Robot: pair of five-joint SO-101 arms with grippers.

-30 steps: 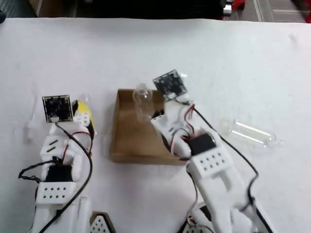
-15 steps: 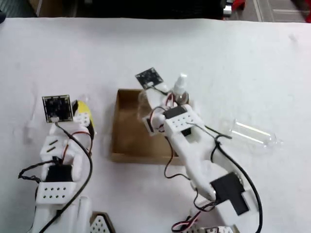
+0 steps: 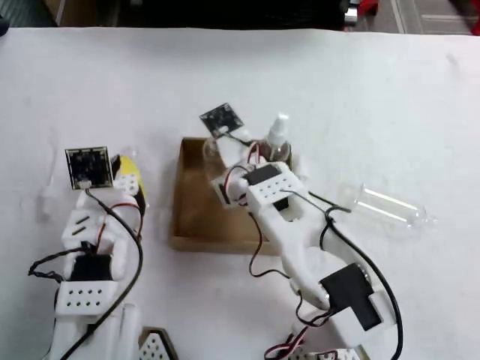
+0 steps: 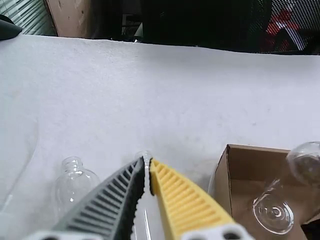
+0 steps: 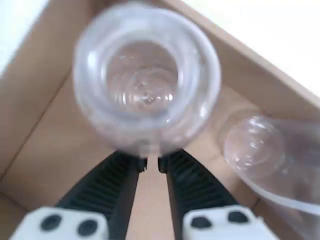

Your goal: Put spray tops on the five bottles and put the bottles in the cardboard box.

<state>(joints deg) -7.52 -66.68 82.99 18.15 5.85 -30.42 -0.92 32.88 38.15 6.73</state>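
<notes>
No legible text, label, brand, number or sign in any view, cardboard box (image 3: 196, 217) walls plain, clear bottle (image 3: 390, 206) unmarked, white worktop (image 3: 375, 90) unprinted

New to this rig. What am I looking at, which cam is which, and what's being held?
These are two small robot arms at a white table. The high view comes from a fixed camera looking down. The other two come from a camera on each wrist, looking along that arm's fingers. The right gripper holds a clear bottle over the cardboard box. A capped bottle stands at the box's far corner, and a loose bottle lies on the table. The left gripper is shut, beside the box.
</notes>
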